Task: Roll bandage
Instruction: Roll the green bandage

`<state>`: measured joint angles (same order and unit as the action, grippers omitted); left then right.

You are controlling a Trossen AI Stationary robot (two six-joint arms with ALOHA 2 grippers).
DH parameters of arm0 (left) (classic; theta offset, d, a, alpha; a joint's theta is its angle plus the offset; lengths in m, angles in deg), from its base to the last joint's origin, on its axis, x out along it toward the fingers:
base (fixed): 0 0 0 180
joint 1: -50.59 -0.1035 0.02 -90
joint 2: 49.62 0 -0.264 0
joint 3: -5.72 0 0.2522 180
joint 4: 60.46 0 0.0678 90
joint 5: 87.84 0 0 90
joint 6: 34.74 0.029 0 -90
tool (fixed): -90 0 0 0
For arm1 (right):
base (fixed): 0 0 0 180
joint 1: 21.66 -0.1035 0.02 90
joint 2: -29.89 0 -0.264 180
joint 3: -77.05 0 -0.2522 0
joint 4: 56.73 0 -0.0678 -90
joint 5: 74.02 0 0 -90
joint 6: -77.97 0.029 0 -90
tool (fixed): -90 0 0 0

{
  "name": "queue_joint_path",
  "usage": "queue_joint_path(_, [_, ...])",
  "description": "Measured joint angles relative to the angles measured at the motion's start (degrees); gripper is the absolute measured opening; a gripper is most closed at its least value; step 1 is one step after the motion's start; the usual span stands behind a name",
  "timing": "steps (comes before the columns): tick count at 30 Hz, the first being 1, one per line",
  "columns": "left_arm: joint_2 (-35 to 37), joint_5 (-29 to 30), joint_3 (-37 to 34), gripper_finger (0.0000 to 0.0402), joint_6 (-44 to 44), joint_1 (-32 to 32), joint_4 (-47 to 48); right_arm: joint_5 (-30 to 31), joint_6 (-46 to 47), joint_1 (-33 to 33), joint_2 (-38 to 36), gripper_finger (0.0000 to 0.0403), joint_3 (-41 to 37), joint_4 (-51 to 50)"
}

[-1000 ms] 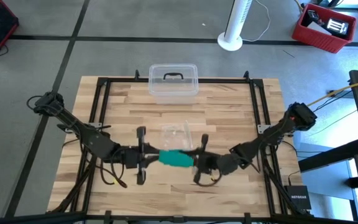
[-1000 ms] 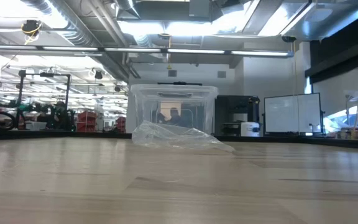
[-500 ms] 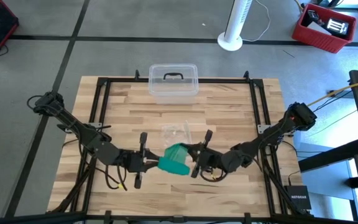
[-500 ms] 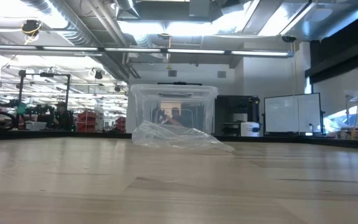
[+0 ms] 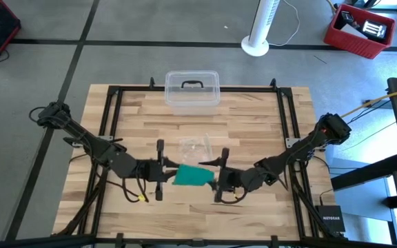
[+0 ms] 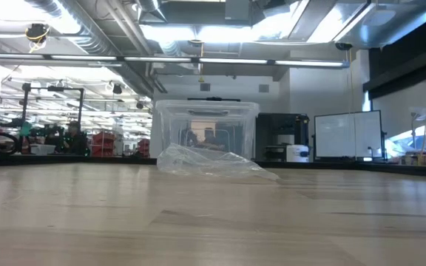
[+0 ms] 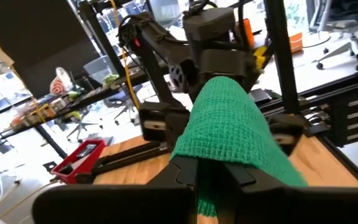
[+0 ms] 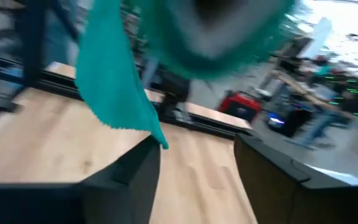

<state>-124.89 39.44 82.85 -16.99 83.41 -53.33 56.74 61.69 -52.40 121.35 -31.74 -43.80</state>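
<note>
Butcher-block table [image 5: 253,124] carried one teal bandage [image 5: 191,176], held up between two grippers: the left gripper [image 7: 210,171] was pinched shut on its end, while the right gripper [image 8: 194,152] stood spread just beside the other end, gripping nothing. With only one pinch holding it, the loose fabric could well sag or unwind and spoil the roll. Beyond both grippers lay one clear wrapper [image 5: 196,146] and one lidded plastic box [image 5: 192,89].
</note>
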Motion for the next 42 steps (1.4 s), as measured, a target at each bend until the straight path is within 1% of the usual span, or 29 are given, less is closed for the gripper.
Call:
queue_joint_path(3, [0.0,0.27,0.0,0.0013,0.37,-0.04,0.01,-1.88,3.03,-0.56,0.0,0.0221,0.0,-1.9])
queue_joint_path(6, [0.0,1.48,0.0,0.0013,1.14,0.19,0.01,-0.24,4.52,-2.3,-0.24,0.022,-0.02,-5.12])
queue_joint_path(10, [0.0,2.66,0.0,0.0013,2.01,0.19,0.29,1.23,7.41,-5.73,-1.19,0.0208,-0.02,-8.81])
queue_joint_path(14, [0.0,2.82,0.0,0.0013,3.17,0.17,0.05,4.95,9.89,-7.45,-1.33,0.0192,-0.02,-7.64])
queue_joint_path(17, [0.0,2.79,0.0,0.0013,3.3,0.19,0.12,5.83,11.78,-5.45,-1.09,0.0184,-0.02,-6.29])
queue_joint_path(19, [0.0,2.79,0.0,0.0013,3.37,0.19,0.12,3.09,11.96,-3.82,-0.85,0.0182,-0.02,-5.99])
queue_joint_path(24, [0.0,2.82,0.0,0.0013,3.46,0.14,0.16,-11.54,14.98,-0.58,-0.85,0.0182,-0.02,-2.03])
queue_joint_path(26, [0.0,2.82,0.0,0.0013,3.46,0.06,0.23,-14.81,15.3,-0.31,-0.83,0.018,-0.02,-1.48])
queue_joint_path(30, [0.0,2.82,0.0,0.0013,3.76,0.06,0.53,-15.62,16.28,-0.97,-0.85,0.017,-0.02,-1.8])
queue_joint_path(33, [0.0,2.82,0.0,0.0013,3.74,0.06,0.6,-13.86,16.27,-1.55,-0.87,0.0163,-0.02,-0.74])
queue_joint_path(39, [0.0,2.82,0.0,0.0013,3.96,0.06,0.87,-15.54,18.4,-1.46,-0.95,0.0159,-0.02,-2.84])
queue_joint_path(40, [0.0,2.82,0.0,0.0013,3.9,0.06,1.11,-15.14,18.42,-1.47,-0.98,0.0159,-0.02,-3.65])
queue_joint_path(42, [0.0,2.82,0.0,0.0013,3.52,0.02,1.53,-12.08,18.44,-1.47,-0.92,0.0159,-0.02,-4.11])
